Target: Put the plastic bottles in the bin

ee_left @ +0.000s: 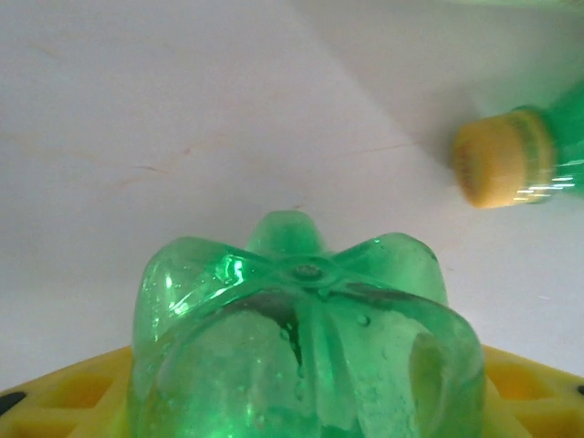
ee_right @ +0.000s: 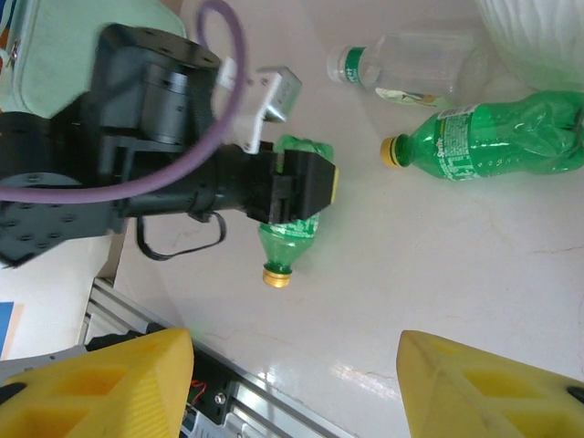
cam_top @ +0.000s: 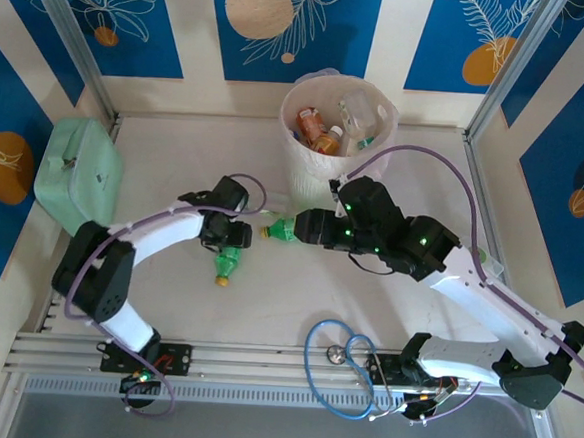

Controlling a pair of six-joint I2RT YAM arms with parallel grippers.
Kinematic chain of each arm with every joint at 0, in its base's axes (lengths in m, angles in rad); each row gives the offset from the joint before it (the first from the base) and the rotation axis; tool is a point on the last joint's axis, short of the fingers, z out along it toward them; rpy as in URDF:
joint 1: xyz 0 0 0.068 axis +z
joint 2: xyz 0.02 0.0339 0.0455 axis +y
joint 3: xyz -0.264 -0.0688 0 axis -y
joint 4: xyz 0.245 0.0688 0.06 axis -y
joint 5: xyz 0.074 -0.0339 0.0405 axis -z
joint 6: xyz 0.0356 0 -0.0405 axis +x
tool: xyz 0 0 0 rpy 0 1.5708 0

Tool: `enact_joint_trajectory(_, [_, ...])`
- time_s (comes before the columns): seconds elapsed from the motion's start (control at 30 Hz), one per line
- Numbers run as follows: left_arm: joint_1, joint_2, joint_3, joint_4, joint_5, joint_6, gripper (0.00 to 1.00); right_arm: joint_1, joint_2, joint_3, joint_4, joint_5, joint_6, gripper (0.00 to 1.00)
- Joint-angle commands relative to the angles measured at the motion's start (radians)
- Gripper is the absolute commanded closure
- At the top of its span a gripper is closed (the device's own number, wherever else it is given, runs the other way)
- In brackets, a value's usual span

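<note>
At the back of the table (cam_top: 296, 310), the bin (cam_top: 310, 175) holds a jumble of plastic bottles. We see two orange-labelled bottles (cam_top: 327, 138) with clear bottles (cam_top: 360, 114) piled beside them. They overlap, so we cannot count them. The mint-green case (cam_top: 80, 174) at far left is closed, its inside hidden from us.

Seen from above, the left gripper (cam_top: 233, 238) covers the base end of a green bottle (cam_top: 230, 265) lying on the table, leaving its shoulder, neck and yellow cap clear. In the left wrist view that bottle's base sits between the yellow fingers (ee_left: 64, 401), which press against its sides in a grasp. A second green bottle (cam_top: 283, 230) lies just ahead with its cap toward the left gripper. That view cuts it off at the frame edge.

The right gripper (cam_top: 308, 226) hangs high above the table, jaws apart with nothing between them. It touches no bottle. A loose clear bottle (ee_right: 411, 68) lies on the table near the bin's foot.
</note>
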Motion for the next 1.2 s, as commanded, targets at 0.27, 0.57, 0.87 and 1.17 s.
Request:
enact_joint_trajectory(0.27, [0.025,-0.355,0.071,0.082,0.262,-0.345,0.41,0.101,0.129,0.030,0.106,-0.059,-0.010,0.39])
enact_joint_trajectory(0.57, [0.028,-0.445,-0.070,0.385,0.397,-0.704,0.40,0.143,0.190,0.016,0.189,-0.093,0.014,0.39])
enact_joint_trajectory(0.87, [0.038,-0.453,-0.100,0.471,0.440,-0.795,0.40,0.141,0.188,-0.018,0.170,-0.053,0.020,0.39])
enact_joint_trajectory(1.17, [0.045,-0.468,-0.084,0.463,0.451,-0.781,0.39,0.139,0.209,-0.014,0.154,-0.050,0.014,0.41])
